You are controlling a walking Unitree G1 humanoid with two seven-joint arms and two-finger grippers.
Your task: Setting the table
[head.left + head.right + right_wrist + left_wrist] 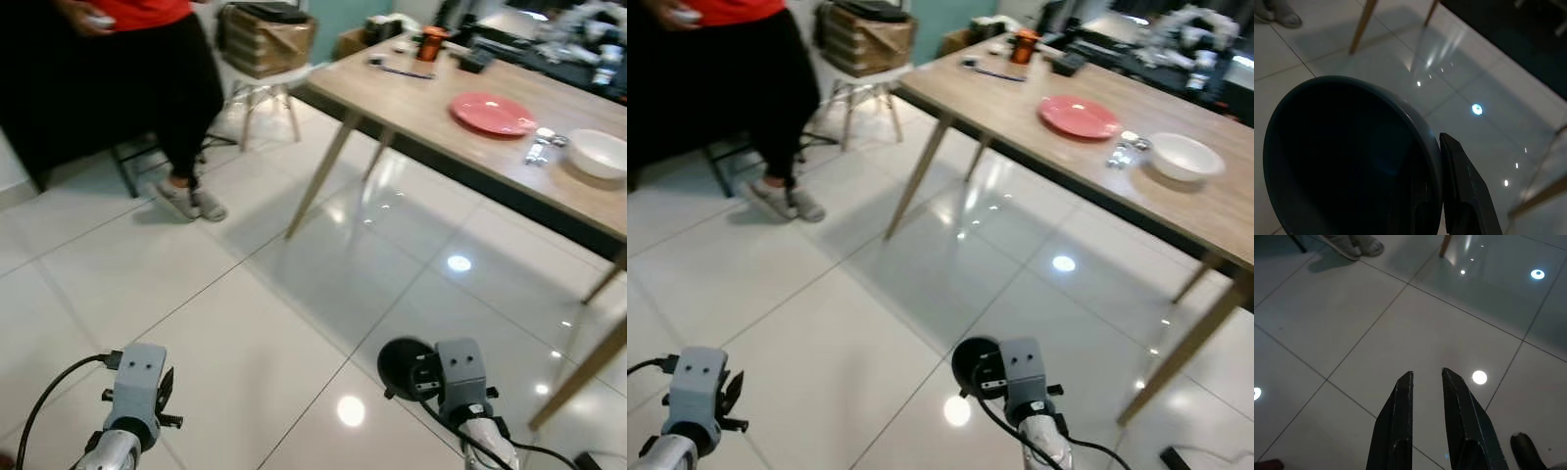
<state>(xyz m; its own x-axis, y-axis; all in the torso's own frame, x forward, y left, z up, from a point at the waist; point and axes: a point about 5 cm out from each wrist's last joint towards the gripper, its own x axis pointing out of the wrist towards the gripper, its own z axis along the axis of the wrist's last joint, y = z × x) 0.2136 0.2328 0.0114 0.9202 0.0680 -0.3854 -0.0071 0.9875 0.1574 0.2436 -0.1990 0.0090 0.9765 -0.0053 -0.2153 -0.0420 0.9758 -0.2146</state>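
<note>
My right gripper is shut on the rim of a dark round bowl, one finger outside the wall and one inside. I carry the bowl low over the white tile floor, short of the wooden table. On the table lie a pink plate, a white bowl and some small shiny pieces between them. My left gripper hangs over the floor, its fingers a little apart with nothing between them.
A person in a red top and black trousers sits at the far left. A stool carrying a cardboard box stands by the table's far corner. An orange cup and dark items sit at the table's far end. Slanted table legs reach the floor.
</note>
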